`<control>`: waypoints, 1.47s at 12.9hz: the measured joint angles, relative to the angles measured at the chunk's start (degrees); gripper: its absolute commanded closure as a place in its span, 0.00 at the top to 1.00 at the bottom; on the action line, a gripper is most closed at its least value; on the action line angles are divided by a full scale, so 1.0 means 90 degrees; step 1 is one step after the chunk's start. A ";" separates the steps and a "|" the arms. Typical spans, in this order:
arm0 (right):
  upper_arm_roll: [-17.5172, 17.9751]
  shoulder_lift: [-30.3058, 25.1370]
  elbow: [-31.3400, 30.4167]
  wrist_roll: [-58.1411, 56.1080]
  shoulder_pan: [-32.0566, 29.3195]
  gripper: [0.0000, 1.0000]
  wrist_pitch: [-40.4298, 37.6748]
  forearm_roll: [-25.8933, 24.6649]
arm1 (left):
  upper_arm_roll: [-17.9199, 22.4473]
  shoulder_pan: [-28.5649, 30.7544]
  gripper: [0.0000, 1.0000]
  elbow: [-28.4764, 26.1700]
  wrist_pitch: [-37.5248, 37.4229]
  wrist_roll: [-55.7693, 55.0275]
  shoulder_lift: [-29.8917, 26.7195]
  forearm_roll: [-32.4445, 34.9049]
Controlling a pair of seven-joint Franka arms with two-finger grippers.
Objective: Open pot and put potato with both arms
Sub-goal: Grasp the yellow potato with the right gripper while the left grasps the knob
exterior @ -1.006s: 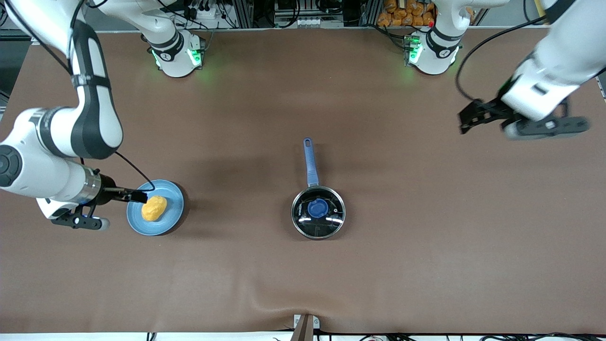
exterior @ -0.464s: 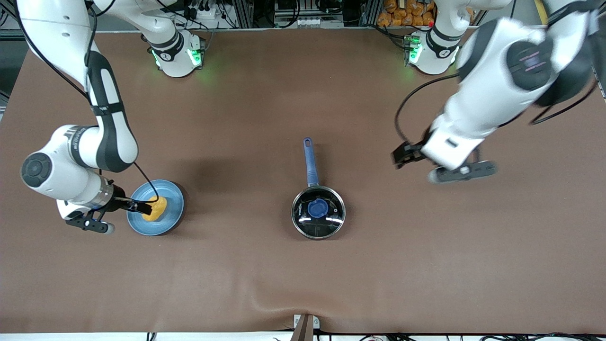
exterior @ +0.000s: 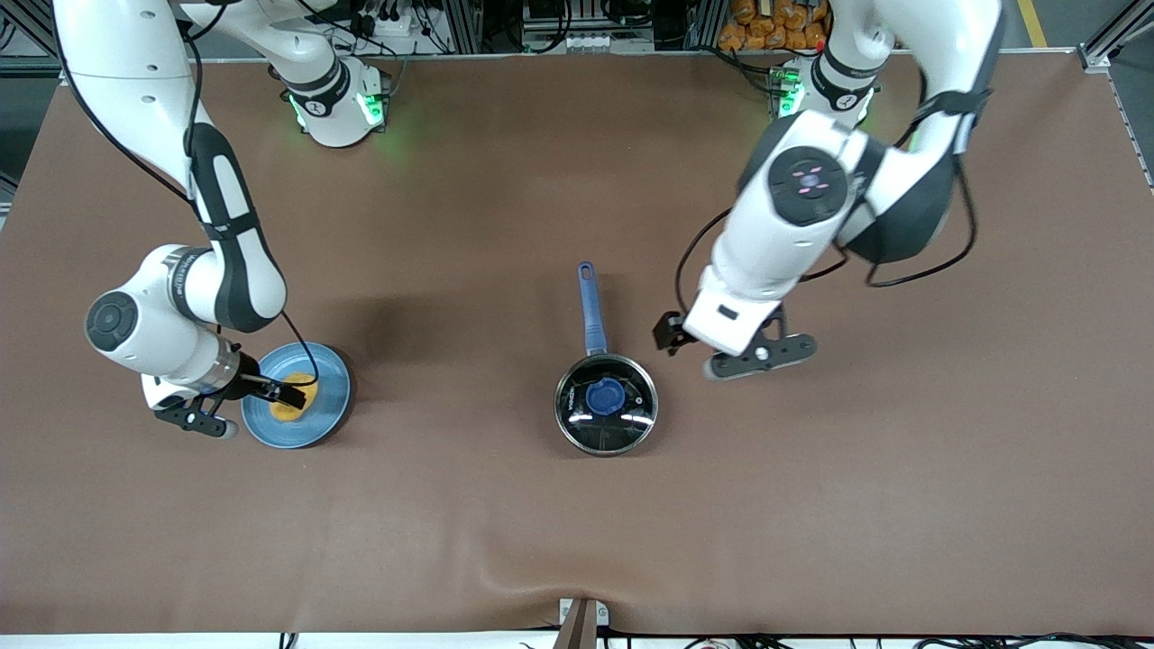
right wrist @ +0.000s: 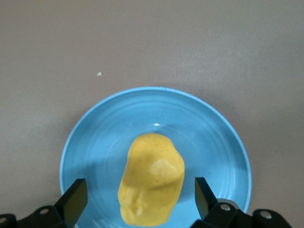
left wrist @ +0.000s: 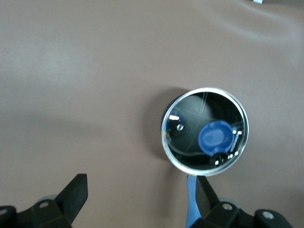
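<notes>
Now the right gripper [right wrist: 137, 202] hangs wide open over the potato [right wrist: 151, 178] on the plate [right wrist: 85, 142]; the left gripper [left wrist: 142, 197], spread wide and empty, hovers beside the lidded pot [left wrist: 204, 130].

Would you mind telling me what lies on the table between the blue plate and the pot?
Nothing: the front view shows only bare brown table between the blue plate and the pot.
</notes>
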 measured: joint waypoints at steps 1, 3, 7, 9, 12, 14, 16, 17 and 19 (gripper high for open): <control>0.0031 0.0035 -0.0065 0.0000 0.0001 1.00 0.0126 0.0003 | 0.0005 -0.0097 1.00 0.0069 0.0102 -0.0133 0.0170 0.0127; 0.0064 0.0096 -0.0164 0.0000 0.0002 1.00 0.0331 0.0004 | 0.0020 -0.0259 1.00 0.0172 0.0329 -0.0221 0.0507 0.0188; 0.0112 0.0248 -0.0224 -0.0049 0.0003 0.80 0.0611 0.0004 | 0.0082 -0.0519 1.00 0.0377 0.0876 -0.0222 0.1111 0.0190; 0.0115 0.0258 -0.0225 -0.0070 0.0002 0.58 0.0627 0.0005 | 0.0357 -0.0847 1.00 0.0528 0.1195 -0.0252 0.1393 0.0190; 0.0116 0.0257 -0.0218 -0.0107 0.0002 0.34 0.0656 0.0005 | 0.0893 -0.1437 1.00 0.0599 0.1597 -0.0462 0.1676 0.0190; 0.0118 0.0254 -0.0193 -0.0140 0.0003 0.31 0.0666 0.0005 | 0.1001 -0.1584 1.00 0.0624 0.1797 -0.0523 0.1816 0.0190; 0.0130 0.0253 -0.0131 -0.0152 0.0013 0.30 0.0666 0.0005 | 0.1017 -0.1592 1.00 0.0650 0.1913 -0.0525 0.1928 0.0190; 0.0137 0.0248 -0.0087 -0.0152 0.0024 0.30 0.0648 0.0005 | 0.1031 -0.1592 1.00 0.0656 0.2009 -0.0525 0.1972 0.0190; 0.0150 0.0209 0.0092 -0.0149 0.0078 0.30 0.0350 0.0008 | 0.1097 -0.1606 1.00 0.0666 0.2187 -0.0525 0.2082 0.0190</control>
